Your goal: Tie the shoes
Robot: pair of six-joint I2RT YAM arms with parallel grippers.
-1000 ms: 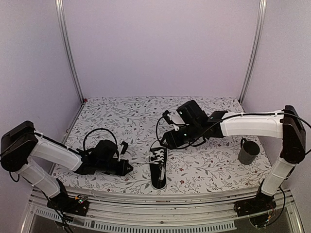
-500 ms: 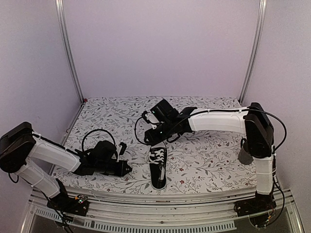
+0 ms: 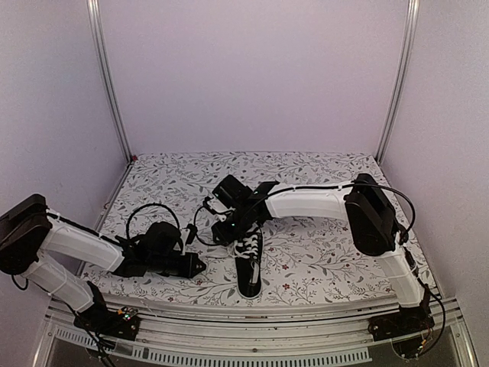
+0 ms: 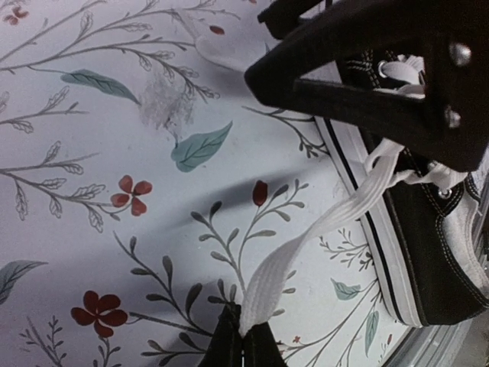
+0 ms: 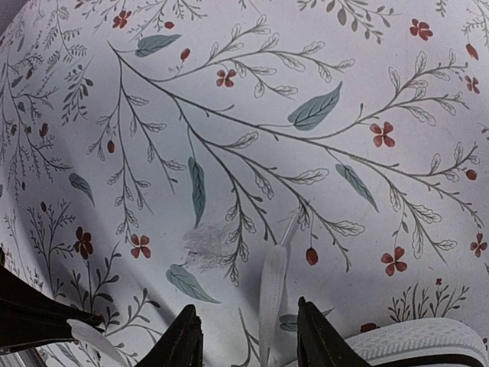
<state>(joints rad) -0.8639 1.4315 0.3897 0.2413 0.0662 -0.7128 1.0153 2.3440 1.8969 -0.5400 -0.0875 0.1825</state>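
Shoe (image 3: 248,266) lies on the floral surface (image 3: 328,260), near the front edge, lengthwise toward the arm bases. Its laces are threaded, but we see no knot or bow.

Left jaws: closed tight on the end of one white lace (image 4: 321,229), which is drawn out to the left of the shoe in a straight run.

Right jaws: apart, low over the surface just left of the shoe's far end. They straddle the second lace (image 5: 272,287), which lies flat between them. Neither side touches it, so nothing is held.

Progress, our judgement: early. One lace end is secured and the other is lined up for a pinch. Left to do: grip the second end, cross, loop, pull tight.

Views:
- Overhead gives both arms' placing about the shoe, but the laces are too thin to follow there.
- Only the left wrist view shows the pinch and the lace running back to the eyelets.
- Only the right wrist view shows the loose lace between the open jaws, plus a sliver of white sole (image 5: 412,348).
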